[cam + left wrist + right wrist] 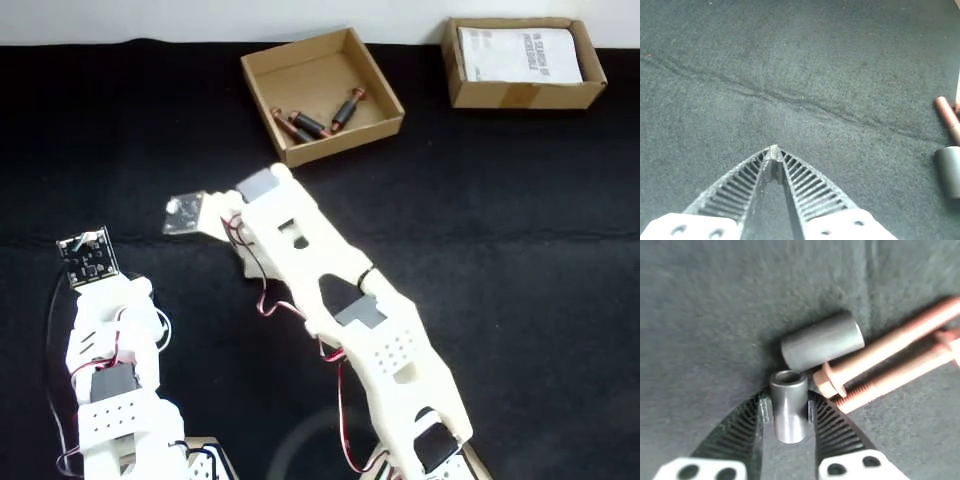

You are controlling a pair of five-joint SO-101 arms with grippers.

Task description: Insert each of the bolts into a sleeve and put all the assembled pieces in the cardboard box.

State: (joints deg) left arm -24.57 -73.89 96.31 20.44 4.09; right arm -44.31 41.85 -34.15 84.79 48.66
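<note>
Two white plastic arms, one tucked, one outstretched.
Left arm [110, 380] folded back, left tool [774, 151] pinched together; right arm [340, 290] extended, right tool [787, 407] clamping a dark grey metal sleeve [788, 389].

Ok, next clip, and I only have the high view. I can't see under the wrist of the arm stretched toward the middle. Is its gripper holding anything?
Observer: Yes. The right wrist view shows the right gripper shut on a dark sleeve, with the sleeve's open end toward the camera.
Operator: Any loose parts near it?
Observer: A second sleeve lies on the cloth just past it. One bolt and the other bolt lie side by side next to it.
Operator: And the left gripper?
Observer: The left gripper is shut with nothing in it, over bare cloth.
</note>
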